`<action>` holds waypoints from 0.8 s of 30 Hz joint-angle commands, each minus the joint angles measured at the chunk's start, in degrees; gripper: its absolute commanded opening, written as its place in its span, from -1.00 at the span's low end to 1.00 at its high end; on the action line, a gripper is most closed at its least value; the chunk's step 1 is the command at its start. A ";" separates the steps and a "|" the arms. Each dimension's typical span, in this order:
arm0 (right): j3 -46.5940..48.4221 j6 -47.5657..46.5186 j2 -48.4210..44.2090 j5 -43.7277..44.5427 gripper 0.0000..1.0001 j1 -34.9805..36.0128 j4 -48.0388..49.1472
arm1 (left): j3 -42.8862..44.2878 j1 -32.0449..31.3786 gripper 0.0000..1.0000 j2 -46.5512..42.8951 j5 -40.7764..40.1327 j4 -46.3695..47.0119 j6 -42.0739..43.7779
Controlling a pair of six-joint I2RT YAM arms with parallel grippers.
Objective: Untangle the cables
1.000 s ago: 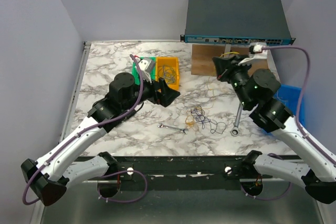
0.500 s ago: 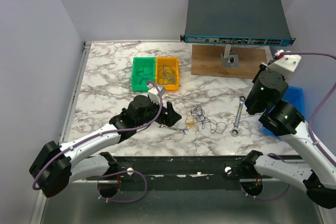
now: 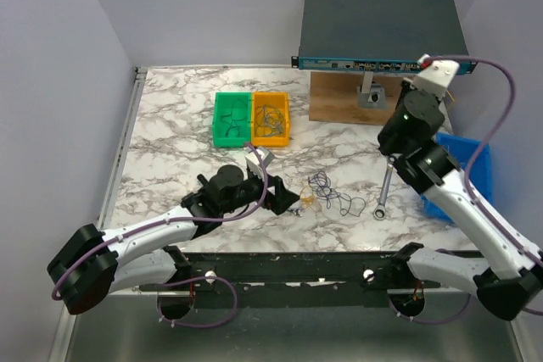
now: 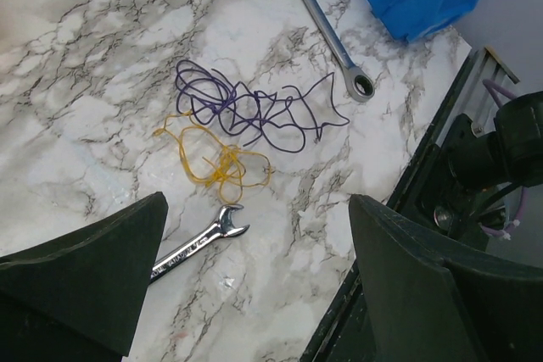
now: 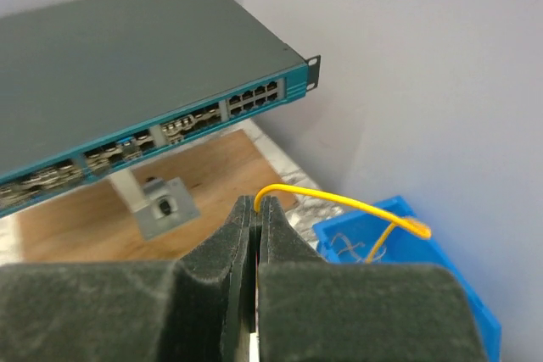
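On marble [image 4: 93,65]: purple+yel. cables [image 4: 246,114], loose tangle

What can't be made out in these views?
Left wrist: small wrench handle runs under a finger of the left gripper; in top view that gripper covers most of it.
Right wrist: right gripper blocks most of the blue bin; in top view the arm crosses it.
Right wrist: yellow cable vanishes between the pads; its other end unseen.
Top: orange bin contents too small.
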 commanded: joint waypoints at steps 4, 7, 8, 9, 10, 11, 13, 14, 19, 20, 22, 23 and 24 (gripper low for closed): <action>7.18 5.86 10.61 -13.24 -0.98 -19.13 -7.76 | -2.27 -0.62 0.80 -0.33 -1.83 3.74 1.89; 12.45 9.82 14.55 -15.89 -0.98 -27.43 -14.12 | -2.08 -0.62 0.80 0.61 -1.31 4.35 1.89; 13.28 10.88 14.68 -17.22 -0.98 -29.35 -15.65 | -1.93 -0.62 0.80 0.97 -1.04 4.47 1.89; 13.72 13.11 14.41 -18.56 -0.98 -31.24 -16.32 | -1.88 -0.63 0.80 1.24 -0.87 4.64 1.84; 14.06 14.06 14.24 -19.40 -0.98 -33.20 -16.46 | -1.82 -0.63 0.80 1.49 -0.69 4.80 1.89; 14.60 15.02 14.22 -20.33 -0.98 -34.84 -16.67 | -1.74 -0.62 0.80 1.74 -0.67 4.84 1.89; 16.70 16.46 15.54 -21.14 -0.98 -38.58 -17.73 | -1.49 -0.62 0.80 2.18 -0.55 4.84 1.97; 17.71 16.92 16.45 -21.03 -0.98 -40.21 -18.07 | -1.26 -0.63 0.80 2.37 -0.38 4.84 1.97; 14.69 22.21 17.37 -21.52 -0.98 -45.51 -17.97 | -1.08 -0.62 0.80 3.47 0.54 5.28 1.71; 12.17 24.37 16.52 -22.74 -0.98 -46.92 -17.66 | -1.07 -0.62 0.80 3.79 0.63 5.41 1.71; 6.40 28.05 14.66 -24.25 -0.98 -49.25 -15.93 | -0.87 -0.62 0.80 4.20 0.75 5.31 1.80; 3.67 29.81 13.77 -24.63 -0.98 -50.04 -14.81 | -0.82 -0.62 0.80 4.39 0.88 5.05 1.80; 0.38 31.21 13.04 -25.44 -0.98 -50.66 -13.43 | -0.85 -0.67 0.80 4.42 1.06 5.02 1.80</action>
